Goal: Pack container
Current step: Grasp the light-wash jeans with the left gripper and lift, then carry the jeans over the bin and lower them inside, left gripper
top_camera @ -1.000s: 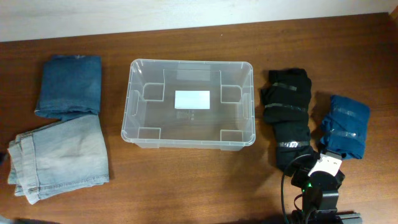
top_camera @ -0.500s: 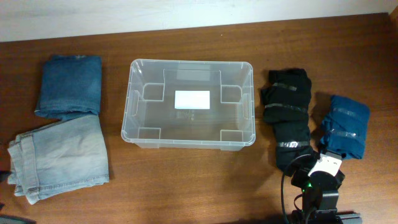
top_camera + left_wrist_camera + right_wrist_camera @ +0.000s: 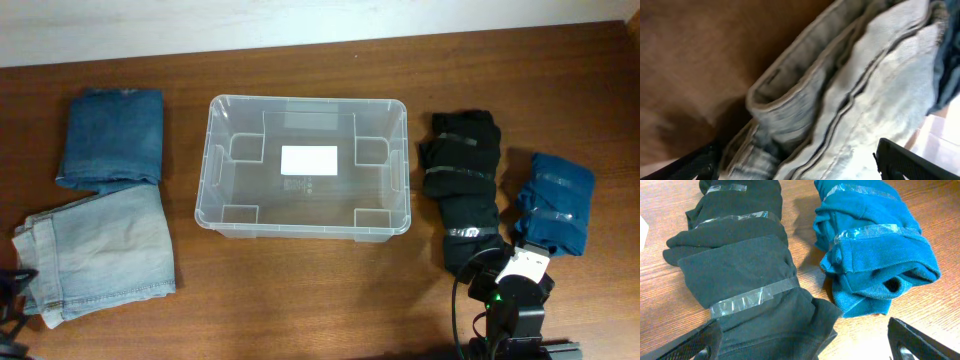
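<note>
Robot test bench: wood table (image 3: 300,295), white wall (image 3: 200,20).

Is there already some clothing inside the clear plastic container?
No, in the overhead view the container holds no clothing; only its white label and the wood of the table show through it.

The container (image 3: 300,205) is flanked on the surface (image 3: 300,300) by the rear jeans (image 3: 110,137) laid behind the front jeans (image 3: 95,255) at its left and the inner roll (image 3: 465,190) beside the outer roll (image 3: 555,203) at its right.

white label (image 3: 309,160) on container (image 3: 305,207), no text legible
</note>
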Robot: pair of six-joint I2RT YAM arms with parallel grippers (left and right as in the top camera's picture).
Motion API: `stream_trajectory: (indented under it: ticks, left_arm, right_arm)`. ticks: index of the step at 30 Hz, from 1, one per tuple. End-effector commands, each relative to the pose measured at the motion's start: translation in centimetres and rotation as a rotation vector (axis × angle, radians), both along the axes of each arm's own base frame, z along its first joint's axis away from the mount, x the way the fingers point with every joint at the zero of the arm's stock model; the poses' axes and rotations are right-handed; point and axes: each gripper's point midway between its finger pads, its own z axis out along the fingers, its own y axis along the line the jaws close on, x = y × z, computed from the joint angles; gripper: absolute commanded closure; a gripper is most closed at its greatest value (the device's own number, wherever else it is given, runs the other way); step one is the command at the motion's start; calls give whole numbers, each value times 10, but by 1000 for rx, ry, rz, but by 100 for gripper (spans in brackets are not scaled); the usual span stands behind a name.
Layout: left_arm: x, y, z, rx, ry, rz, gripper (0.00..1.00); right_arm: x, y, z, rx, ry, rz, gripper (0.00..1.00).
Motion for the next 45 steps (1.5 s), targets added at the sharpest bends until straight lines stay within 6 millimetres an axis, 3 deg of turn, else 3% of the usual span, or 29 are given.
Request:
stream_trajectory:
  ticks: [1,7,12,16,20,23,28,31,32,35,38,42,45]
  left_arm:
    - [11,-13,-27,-48,-31,-70,4]
    - [29,-36,-53,-101,-10,-141,11]
    - [37,-51,-64,-112,22,-204,52]
    - [38,-54,-65,-113,35,-213,77]
    - [40,-58,-60,-160,33,-178,87]
    - [52,-63,-38,-221,-51,-156,89]
    - [72,-63,25,-267,-188,-129,94]
    - [81,-65,78,-232,-280,-151,96]
    - [84,-68,108,-205,-315,-160,96]
    - [87,-81,167,-125,-384,-191,96]
    - [90,-102,233,-21,-494,-236,96]
    - [90,-141,307,65,-600,-263,96]
    - [90,-173,345,104,-648,-276,96]
  right_arm:
    - [-1,-2,-2,5,-5,-16,1]
    - [-1,-2,-2,5,-5,-16,2]
    - [-1,-2,-2,5,-5,-16,2]
    - [-1,-2,-2,5,-5,-16,2]
    - [-1,-2,-2,5,-5,-16,2]
    - [-1,-2,-2,5,-5,-16,2]
    - [-1,-2,-2,5,-5,-16,2]
    - [-1,-2,-2,5,-5,-16,2]
    - [-1,-2,-2,5,-5,-16,2]
    - [-1,-2,-2,5,-5,-16,2]
    - [-1,-2,-2,5,-5,-16,2]
    - [-1,-2,-2,5,-5,-16,2]
    - [-1,-2,-2,5,-5,-16,2]
